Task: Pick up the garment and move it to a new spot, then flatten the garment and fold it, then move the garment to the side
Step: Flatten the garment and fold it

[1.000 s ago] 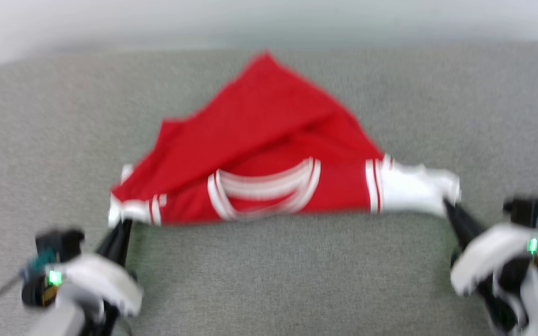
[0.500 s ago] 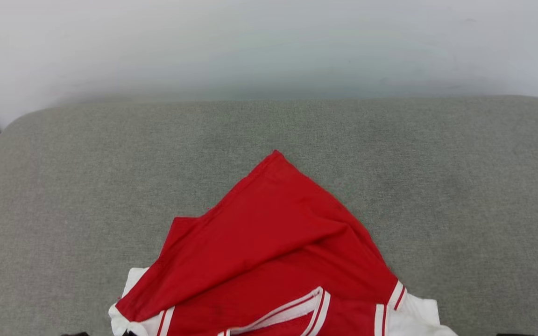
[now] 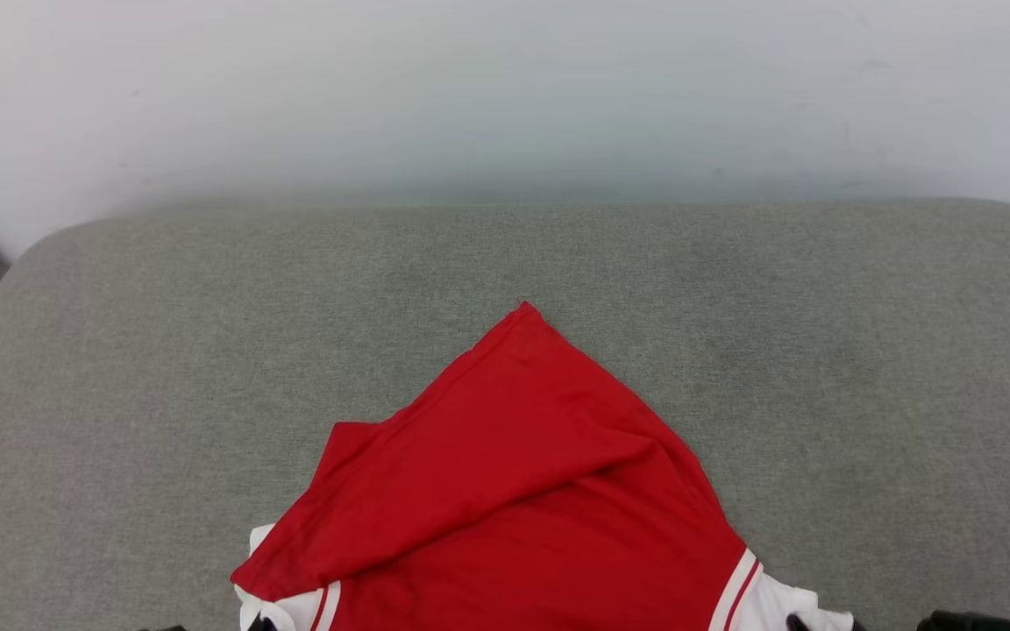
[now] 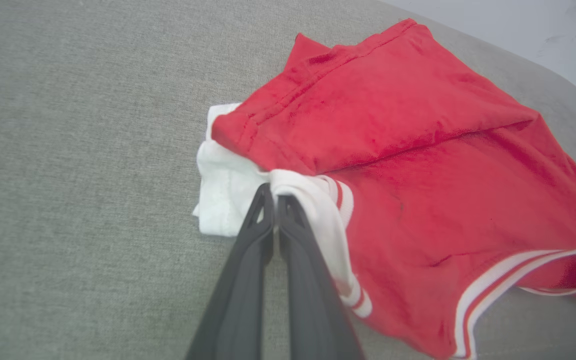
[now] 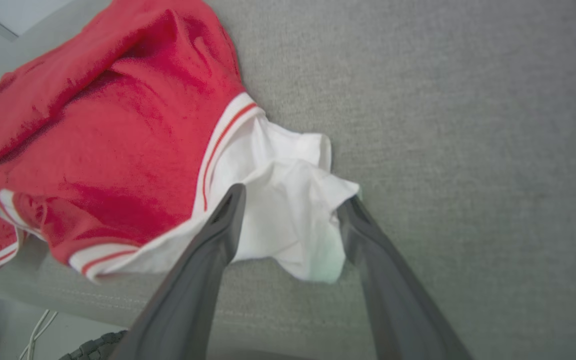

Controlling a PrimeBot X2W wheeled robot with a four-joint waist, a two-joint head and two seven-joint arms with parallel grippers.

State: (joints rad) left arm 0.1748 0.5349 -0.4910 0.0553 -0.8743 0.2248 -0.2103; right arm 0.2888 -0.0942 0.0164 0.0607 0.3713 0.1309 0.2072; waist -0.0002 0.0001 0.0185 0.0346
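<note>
The garment (image 3: 514, 491) is lying crumpled on the grey bench (image 3: 119, 350), near its front edge. The left gripper (image 4: 271, 192) is clenching one white sleeve (image 4: 223, 200). The right gripper (image 5: 292, 196) is standing released, its fingers apart around the other sleeve (image 5: 288, 235).

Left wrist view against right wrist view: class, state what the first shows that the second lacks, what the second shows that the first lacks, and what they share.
Left wrist view: the left gripper, fingers pressed together, pinching the plain part of one white sleeve of the garment.
Right wrist view: the right gripper, fingers spread apart on either side of the other white sleeve, and the front edge of the cushion.
Shared: the red garment lying crumpled on the grey cushion.
</note>
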